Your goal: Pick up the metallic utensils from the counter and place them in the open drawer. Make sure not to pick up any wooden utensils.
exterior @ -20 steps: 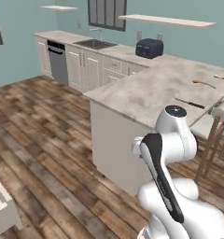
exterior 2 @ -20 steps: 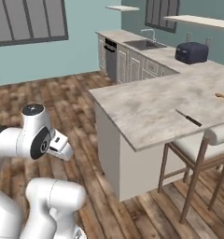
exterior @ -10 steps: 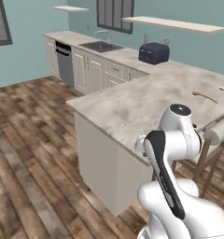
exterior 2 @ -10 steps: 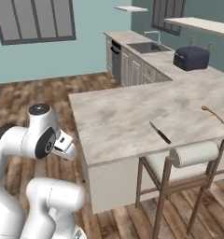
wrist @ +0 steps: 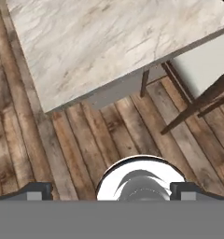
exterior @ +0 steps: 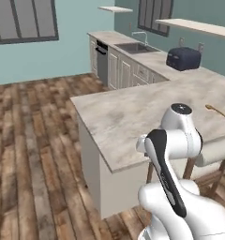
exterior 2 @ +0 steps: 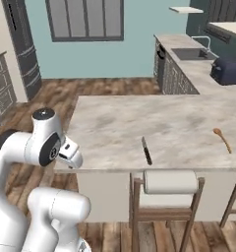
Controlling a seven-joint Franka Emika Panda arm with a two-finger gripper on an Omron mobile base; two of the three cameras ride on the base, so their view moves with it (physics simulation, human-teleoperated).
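The base had kept rolling around the counter (exterior 2: 139, 123), so the whole room had swung across both base views while the things on the stone lay where they were. From the right side I saw the black-handled knife (exterior 2: 146, 150) lying near the front edge, just above the stool (exterior 2: 170, 183), with the wooden spoon (exterior 2: 222, 139) well off to its right; from the left side the spoon (exterior: 218, 111) showed at the far right of the top. The paler metal piece and the drawer I could not pick out. The arm was folded in close to its body, which looked like a carrying pose for driving rather than reaching. The gripper (wrist: 109, 192) pointed down at the floorboards beside the counter's corner, its fingers (wrist: 35, 191) spread as wide as they go, with nothing between them. I judged the picking had not begun; the knife seemed the likeliest first target, being nearest the edge, and the spoon lay safely apart from it.
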